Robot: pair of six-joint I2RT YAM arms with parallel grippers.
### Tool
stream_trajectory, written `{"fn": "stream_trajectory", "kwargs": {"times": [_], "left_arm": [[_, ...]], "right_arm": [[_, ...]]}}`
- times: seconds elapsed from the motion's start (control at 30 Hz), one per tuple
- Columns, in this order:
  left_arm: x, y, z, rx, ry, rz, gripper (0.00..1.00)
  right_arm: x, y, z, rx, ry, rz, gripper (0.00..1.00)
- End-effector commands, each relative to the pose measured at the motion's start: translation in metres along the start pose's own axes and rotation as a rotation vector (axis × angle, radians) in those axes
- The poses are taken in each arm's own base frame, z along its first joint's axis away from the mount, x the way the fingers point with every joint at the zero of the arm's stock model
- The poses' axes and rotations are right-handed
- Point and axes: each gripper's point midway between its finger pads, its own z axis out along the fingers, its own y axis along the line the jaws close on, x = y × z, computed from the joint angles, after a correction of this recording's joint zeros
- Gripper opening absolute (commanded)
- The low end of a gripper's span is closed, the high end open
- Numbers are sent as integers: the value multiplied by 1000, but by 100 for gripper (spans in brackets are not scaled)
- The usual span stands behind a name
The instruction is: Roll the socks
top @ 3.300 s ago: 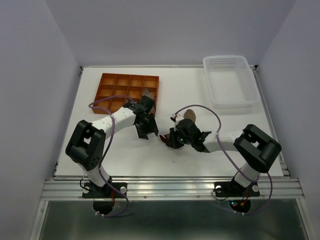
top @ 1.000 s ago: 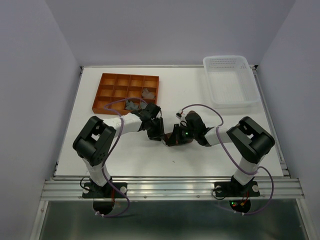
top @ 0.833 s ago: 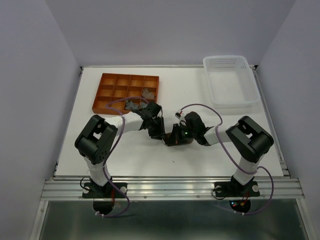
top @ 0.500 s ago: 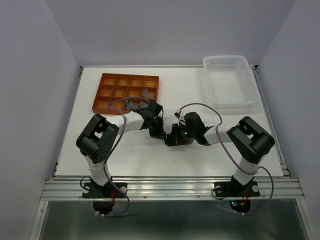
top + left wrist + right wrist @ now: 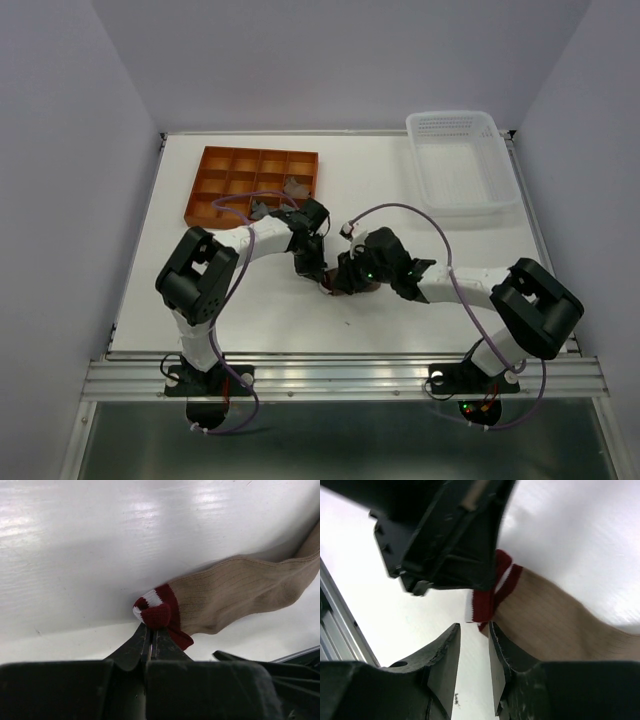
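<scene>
**Left hand pinching sock cuff at centre of surface; right hand spread and holding nothing**

1. Sock (image 5: pixel 235 595): tan, ribbed, with a red cuff carrying a white stripe. It lies on the white surface (image 5: pixel 400 180) just below the middle of the top view. In the left wrist view the cuff sits at centre and the tan body runs off to the right edge of the frame. The cuff is bunched and folded on itself.

2. Left hand (image 5: pixel 150 630): fingers pressed together, with the red cuff pinched at their tips. The rest of the sock lies flat on the surface.

3. Right hand (image 5: pixel 474 630): fingers a little apart, with a narrow gap and nothing between them. In the right wrist view their tips stand just short of the cuff. Whether they touch it cannot be told. The left hand fills the upper left of that view, directly over the cuff.

4. In the top view the two hands meet tip to tip over the sock, the left arm coming from the upper left and the right arm from the right.

5. Tray (image 5: pixel 215 160): orange, divided into compartments, upper left of the surface. Grey socks (image 5: pixel 296 186) lie in compartments at its right side, near the left arm.

6. Basket (image 5: pixel 455 125): white, perforated, upper right corner of the surface, well apart from both hands.
</scene>
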Motion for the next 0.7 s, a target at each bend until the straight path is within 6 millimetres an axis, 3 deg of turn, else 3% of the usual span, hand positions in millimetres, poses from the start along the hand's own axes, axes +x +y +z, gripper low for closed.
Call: {"fn": "stream_trajectory", "kwargs": {"times": [0.0,0.27,0.47,0.53,0.67], "left_arm": [[9,0,-8,-25,64,-6,0],[21,0,-7,-24,120,-25,0],[24,0,-6,-34,127,-38,0],[24,-1,-7,-31,126,-40,0],[24,-2,-9,-29,125,-38,0]], "right_arm": [[-6,8,0,35,-45,-140,35],[-4,35,8,22,-72,-274,35],[3,35,21,89,-43,-337,35],[5,45,23,75,-54,-349,35],[3,38,25,153,-70,-380,35]]}}
